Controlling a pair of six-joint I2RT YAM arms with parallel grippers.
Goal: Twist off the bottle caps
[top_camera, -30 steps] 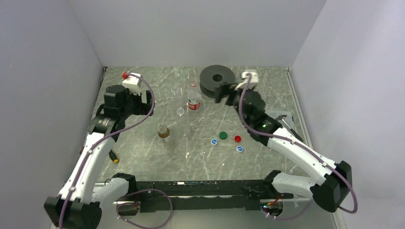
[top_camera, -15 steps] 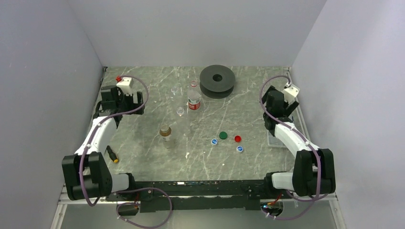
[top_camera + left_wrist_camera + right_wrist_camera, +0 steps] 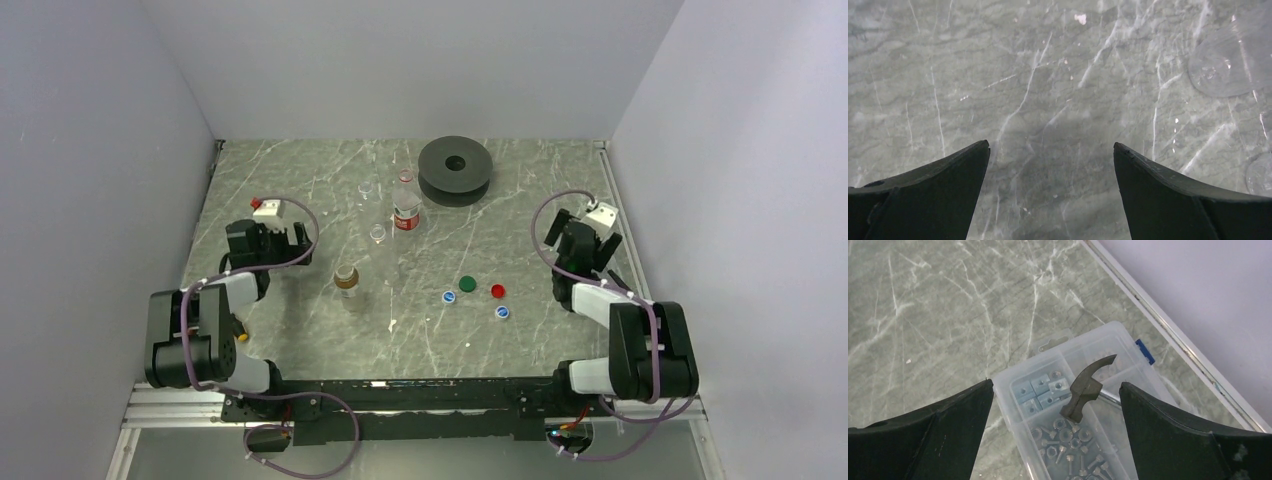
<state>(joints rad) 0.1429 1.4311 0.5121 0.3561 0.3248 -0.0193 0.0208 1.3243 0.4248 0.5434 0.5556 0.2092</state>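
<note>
The left tool (image 3: 1050,145) and right tool (image 3: 1056,385) are hanging wide and empty at the worktop's (image 3: 300,335) sides, seemingly because four caps (image 3: 467,284) are lying loose near the bottles (image 3: 406,212).

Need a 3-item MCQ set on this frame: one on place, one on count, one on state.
1. Where on the table is the black spool?
A. Near edge, by the arm bases
B. Far edge
C. Left edge

2. How many loose caps lie on the table?
A. Two
B. Three
C. Four

3. The left gripper and right gripper are:
A. Both open, holding nothing
B. Both shut
C. Each shut on a bottle

Key:
1 B: the top view shows it at the far edge, beyond the red-label bottle.
2 C: two blue-white, one green and one red.
3 A: both wrist views show the fingers wide apart with nothing gripped.
</note>
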